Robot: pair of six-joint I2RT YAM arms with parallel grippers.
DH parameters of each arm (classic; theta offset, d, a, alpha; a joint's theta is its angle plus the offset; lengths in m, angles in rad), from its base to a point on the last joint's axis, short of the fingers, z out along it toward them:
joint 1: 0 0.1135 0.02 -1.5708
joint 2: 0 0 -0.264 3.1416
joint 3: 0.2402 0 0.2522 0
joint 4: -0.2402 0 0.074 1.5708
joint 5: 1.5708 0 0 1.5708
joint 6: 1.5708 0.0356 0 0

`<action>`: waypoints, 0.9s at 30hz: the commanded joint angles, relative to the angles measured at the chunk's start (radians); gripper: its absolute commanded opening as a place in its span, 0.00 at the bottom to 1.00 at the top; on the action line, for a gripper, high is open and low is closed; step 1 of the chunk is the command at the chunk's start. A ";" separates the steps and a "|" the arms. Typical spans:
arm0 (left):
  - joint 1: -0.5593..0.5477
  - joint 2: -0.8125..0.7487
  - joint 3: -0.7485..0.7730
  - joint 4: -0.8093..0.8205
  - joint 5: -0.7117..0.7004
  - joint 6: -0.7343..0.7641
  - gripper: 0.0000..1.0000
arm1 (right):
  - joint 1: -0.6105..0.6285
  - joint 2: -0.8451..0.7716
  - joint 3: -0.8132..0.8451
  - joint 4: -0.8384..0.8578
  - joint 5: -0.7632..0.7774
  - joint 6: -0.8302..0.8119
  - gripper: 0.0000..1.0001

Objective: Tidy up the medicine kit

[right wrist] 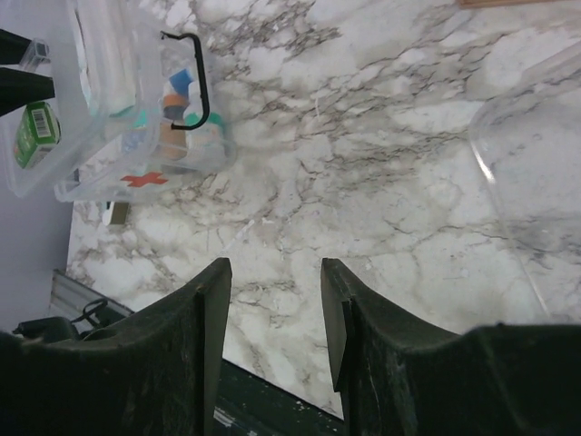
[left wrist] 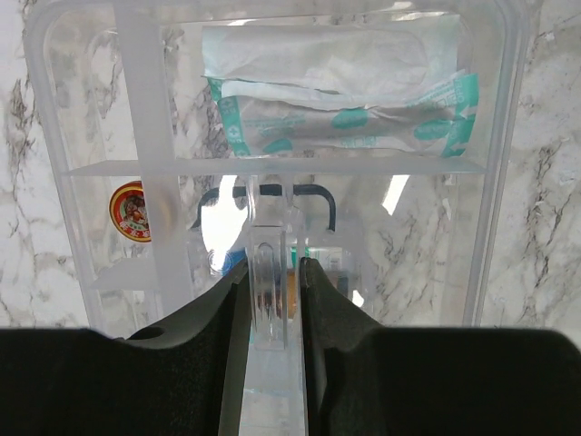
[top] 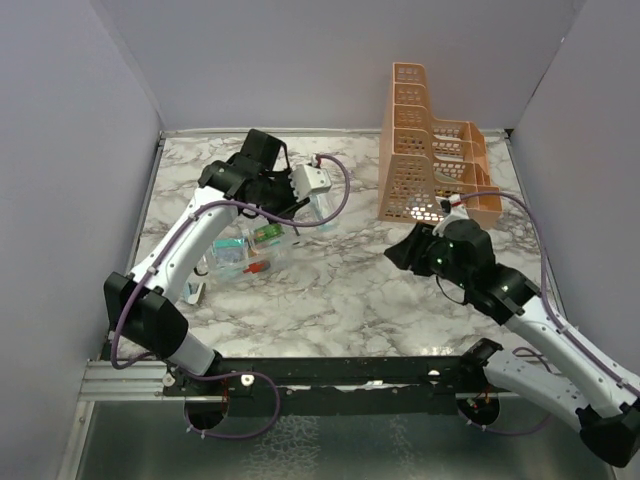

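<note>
The medicine kit is a clear plastic box with a black handle, lying on the marble at the left. Its clear divided tray is lifted over it, with white and teal gauze packets in the tray and a round red and yellow tin showing. My left gripper is shut on the tray's clear handle; in the top view it sits at the kit's far right edge. My right gripper is open and empty above bare marble, right of the kit; in the top view it is mid-table.
An orange perforated organizer rack stands at the back right. A clear plastic piece lies at the right edge of the right wrist view. A green box and a red cross mark show on the kit. Grey walls enclose the table.
</note>
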 commanded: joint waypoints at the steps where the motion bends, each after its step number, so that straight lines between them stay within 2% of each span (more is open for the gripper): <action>1: 0.063 -0.104 -0.078 -0.007 0.040 0.062 0.09 | -0.001 0.132 0.009 0.144 -0.188 0.047 0.45; 5: 0.083 -0.145 -0.107 -0.046 -0.013 0.051 0.09 | 0.000 0.292 -0.001 0.325 -0.320 0.112 0.45; 9: 0.117 -0.174 -0.148 -0.057 -0.027 0.044 0.07 | 0.030 0.433 0.006 0.498 -0.360 0.187 0.45; 17: 0.186 -0.206 -0.183 -0.071 -0.129 0.045 0.07 | 0.133 0.692 0.174 0.576 -0.299 0.247 0.45; 22: 0.212 -0.204 -0.162 -0.084 -0.141 0.024 0.07 | 0.151 0.810 0.237 0.677 -0.315 0.283 0.45; 27: 0.231 -0.193 -0.156 -0.096 -0.168 0.016 0.07 | 0.164 0.922 0.357 0.644 -0.311 0.273 0.45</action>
